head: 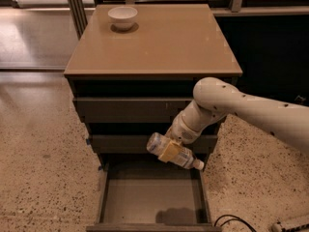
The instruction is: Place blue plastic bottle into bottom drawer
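End effector (169, 150) is clamped on the blue plastic bottle (186, 159), tilted cap-down over the open bottom drawer (145, 199); grip hides the bottle's middle.

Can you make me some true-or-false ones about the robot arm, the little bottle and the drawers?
1. The lowest grey-brown drawer is pulled open. True.
2. The small clear plastic bottle with a blue-and-white label lies inside that drawer. False: the tool grips it in the air, above the open drawer.
3. The bottle is standing straight up. False: it is tilted, with its white cap at the lower right end.
4. The round white bowl sits on the brown cabinet top, near its back left corner. True.
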### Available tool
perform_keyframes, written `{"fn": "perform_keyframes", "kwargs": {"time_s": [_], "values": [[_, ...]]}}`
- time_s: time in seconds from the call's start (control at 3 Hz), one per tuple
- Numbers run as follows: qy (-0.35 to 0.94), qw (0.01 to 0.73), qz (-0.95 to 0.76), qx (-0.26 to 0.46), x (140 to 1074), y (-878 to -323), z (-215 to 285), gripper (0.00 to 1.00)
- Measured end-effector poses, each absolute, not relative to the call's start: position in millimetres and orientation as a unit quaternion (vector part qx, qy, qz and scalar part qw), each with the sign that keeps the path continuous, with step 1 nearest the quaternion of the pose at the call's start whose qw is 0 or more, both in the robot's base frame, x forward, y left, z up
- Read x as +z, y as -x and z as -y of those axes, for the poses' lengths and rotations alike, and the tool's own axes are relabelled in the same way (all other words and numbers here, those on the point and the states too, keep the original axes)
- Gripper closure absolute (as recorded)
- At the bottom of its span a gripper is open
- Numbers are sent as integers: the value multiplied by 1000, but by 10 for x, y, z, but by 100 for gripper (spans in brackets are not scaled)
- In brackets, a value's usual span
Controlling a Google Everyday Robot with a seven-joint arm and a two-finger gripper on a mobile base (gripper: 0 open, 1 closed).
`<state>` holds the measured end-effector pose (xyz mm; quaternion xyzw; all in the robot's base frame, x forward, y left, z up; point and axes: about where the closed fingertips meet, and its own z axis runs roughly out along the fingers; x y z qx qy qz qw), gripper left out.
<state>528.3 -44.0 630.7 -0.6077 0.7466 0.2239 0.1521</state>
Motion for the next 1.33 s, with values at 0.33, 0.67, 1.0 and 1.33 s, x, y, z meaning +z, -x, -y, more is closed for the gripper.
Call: {"fn": "perform_keyframes", "kwargs": {"time_s": [0.33, 0.67, 1.0, 1.33], "values": [[603, 136, -765, 183, 5920, -5141, 481, 100], [599, 134, -771, 168, 5731, -5068, 501, 100], [599, 134, -771, 168, 5731, -5068, 501, 100], [600, 134, -772, 165, 5584, -4972, 523, 100]]}}
